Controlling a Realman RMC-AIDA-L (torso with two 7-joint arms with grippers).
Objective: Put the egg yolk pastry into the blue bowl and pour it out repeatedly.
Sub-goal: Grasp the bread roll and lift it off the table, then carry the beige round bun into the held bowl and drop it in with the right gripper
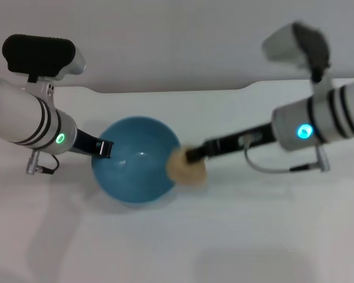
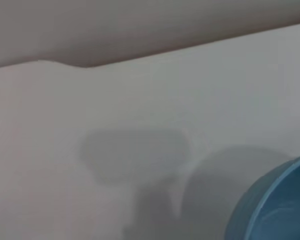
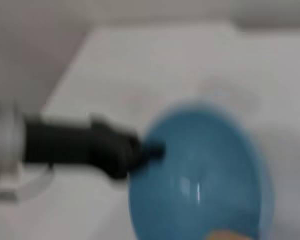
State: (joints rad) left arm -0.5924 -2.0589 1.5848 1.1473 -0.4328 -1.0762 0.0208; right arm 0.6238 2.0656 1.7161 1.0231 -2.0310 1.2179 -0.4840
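Pastry point(image 1: 186, 167) sits pinched in the right gripper point(image 1: 193, 158) at the bowl's point(image 1: 135, 159) right rim, so the loading step is underway; next it needs carrying over the hollow and letting go. Left gripper point(image 1: 101, 148) clamps the bowl's left rim, with bare table point(image 1: 253, 236) all round

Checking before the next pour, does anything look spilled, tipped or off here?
Nothing spilled. The blue bowl is empty and tilted, its rim pinched by the left gripper. The right gripper holds the egg yolk pastry at the opposite rim.
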